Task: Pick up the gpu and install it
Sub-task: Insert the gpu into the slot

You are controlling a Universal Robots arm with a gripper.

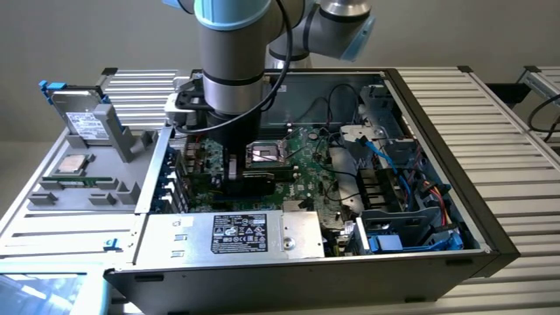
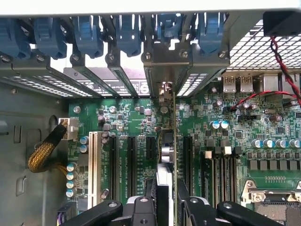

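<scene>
**GPU held edge-on over the motherboard slots**

While the arm reaches straight down into the open computer case (image 1: pixel 490 216), its jaws (image 2: pixel 165 197) are clenched on the gpu (image 2: pixel 172 141), which stands on edge between the two black fingers (image 2: pixel 141 207). Seen from the wrist, the card is a thin green line running away from the jaws toward the rear of the case, with its silver bracket (image 2: pixel 165 66) at the far end among the row of blue slot clips (image 2: pixel 127 33). It sits over the motherboard (image 2: pixel 136 117), between black expansion slots (image 2: pixel 150 148) on either side; whether it is fully seated in its slot cannot be told.

From the exterior view, the jaws (image 1: pixel 235 167) hang low over the board just beside the empty CPU socket (image 1: pixel 265 154). A power supply (image 1: pixel 240 235) with a black label lies at the near edge of the case. On the exterior view's left, a grey fixture tray (image 1: pixel 88 190) holds an upright grey drive (image 1: pixel 86 118) and a CPU chip (image 1: pixel 72 165), all resting on the ribbed metal counter (image 1: pixel 499 125).
</scene>
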